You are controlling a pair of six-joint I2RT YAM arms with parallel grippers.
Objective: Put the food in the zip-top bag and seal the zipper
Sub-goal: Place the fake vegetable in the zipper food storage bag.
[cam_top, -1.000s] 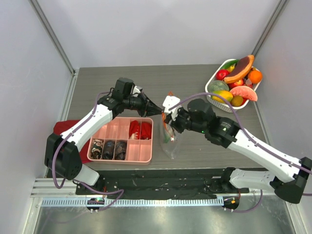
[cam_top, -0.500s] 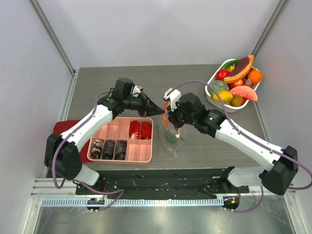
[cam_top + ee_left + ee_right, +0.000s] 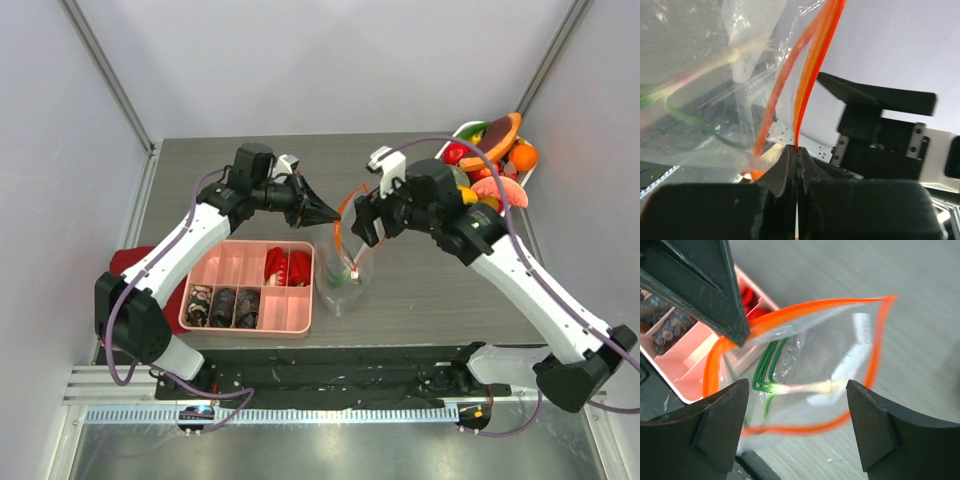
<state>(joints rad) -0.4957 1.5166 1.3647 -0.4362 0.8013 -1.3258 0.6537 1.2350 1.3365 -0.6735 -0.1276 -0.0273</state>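
Observation:
The clear zip-top bag (image 3: 344,275) stands on the table beside the pink tray, its mouth wide open. My left gripper (image 3: 335,213) is shut on the orange zipper (image 3: 810,70) at the mouth's left rim, holding it up. In the right wrist view the orange rim (image 3: 875,355) forms a loop, and a toy green onion (image 3: 790,387) with green stems and a pale stalk lies inside the bag (image 3: 840,345). My right gripper (image 3: 796,387) hovers open just above the mouth, holding nothing. More food (image 3: 490,165) fills the white basket at the back right.
The pink compartment tray (image 3: 240,258) with dark lumps and red pieces sits left of the bag. A white basket (image 3: 432,178) stands at the back right corner. A red cloth (image 3: 125,262) lies at the table's left edge.
My right gripper has opened and drawn up and to the right, away from the bag's mouth. The green onion now lies in the bag. The left gripper lifted the rim slightly farther back.

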